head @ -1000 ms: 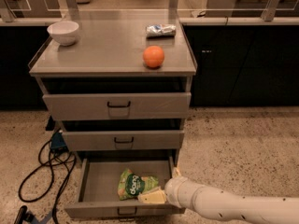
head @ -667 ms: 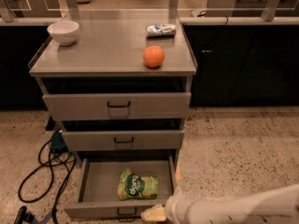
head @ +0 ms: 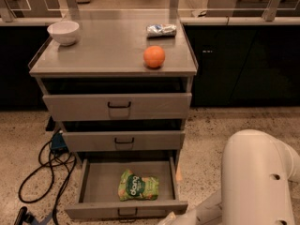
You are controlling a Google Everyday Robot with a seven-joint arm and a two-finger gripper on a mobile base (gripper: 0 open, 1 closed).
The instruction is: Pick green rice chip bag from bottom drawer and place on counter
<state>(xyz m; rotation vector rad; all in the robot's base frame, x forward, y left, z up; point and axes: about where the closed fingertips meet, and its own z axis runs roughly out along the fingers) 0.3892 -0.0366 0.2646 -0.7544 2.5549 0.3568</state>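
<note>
- Retreating from the drawer since a second ago, the gripper (head: 168, 218) is now showing only as a pale tip at the bottom edge of the view, just outside the front right corner of the bottom drawer (head: 93, 184).
- Its state cannot be told; it is not touching the bag.
- Behind it and to its right, the bulky white arm (head: 257, 182) is filling the lower right corner, much larger in view than before.
- Just up and left of the gripper, the green rice chip bag (head: 138, 186) is lying flat inside the pulled-out bottom drawer, near the front wall, in the same spot as earlier.
- Well above the gripper, the counter (head: 108, 50) is carrying an orange (head: 154, 56) towards its right front, a silver-blue wrapper (head: 161, 30) behind that, and a white bowl (head: 63, 32) at the far left corner.
- Far to the gripper's left, black cables (head: 44, 175) are trailing over the speckled floor.
</note>
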